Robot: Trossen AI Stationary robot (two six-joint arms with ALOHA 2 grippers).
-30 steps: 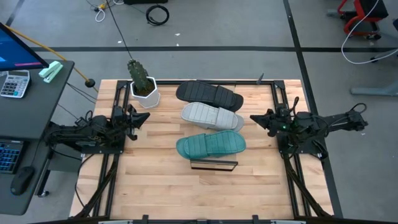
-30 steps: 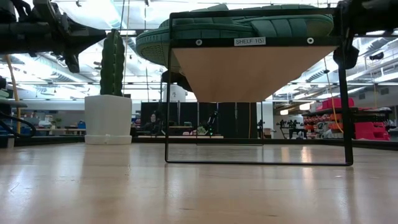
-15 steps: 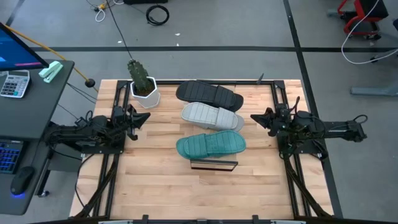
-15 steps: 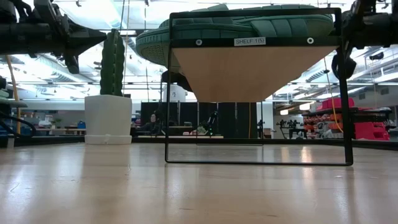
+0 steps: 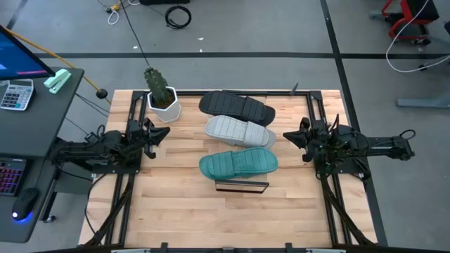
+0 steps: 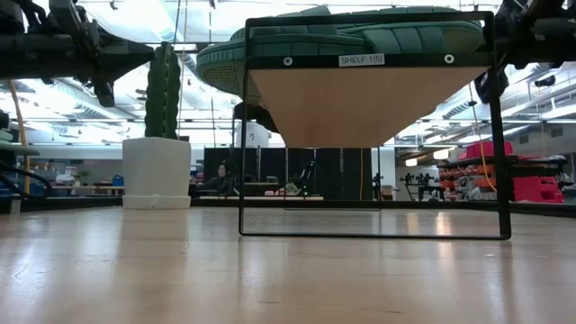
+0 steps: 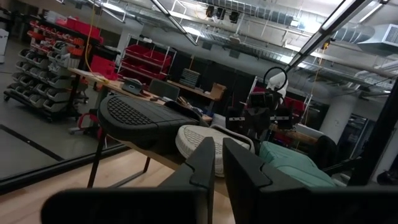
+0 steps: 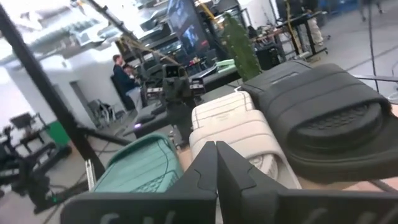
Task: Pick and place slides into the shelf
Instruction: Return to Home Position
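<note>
Three slides lie side by side across the shelf: black [image 5: 237,105] farthest, light grey [image 5: 240,131] in the middle, teal [image 5: 239,164] nearest. The shelf's black frame end [image 5: 241,185] shows just below the teal one. In the low view the teal slide [image 6: 360,40] rests sole-down on the shelf's wood board [image 6: 360,103]. My left gripper [image 5: 163,133] hovers left of the slides, shut and empty. My right gripper [image 5: 287,135] hovers to their right, shut and empty. Both wrist views look across at the three slides.
A green cactus in a white pot [image 5: 161,91] stands at the table's far left corner, close to the left arm. Bare slatted tabletop [image 5: 176,204] lies nearer than the shelf. A desk with a calculator and keyboard [image 5: 17,95] stands left of the table.
My right arm has shifted slightly at the table's right side; in the low view its gripper has sunk a little. The slides and shelf have stayed put.
</note>
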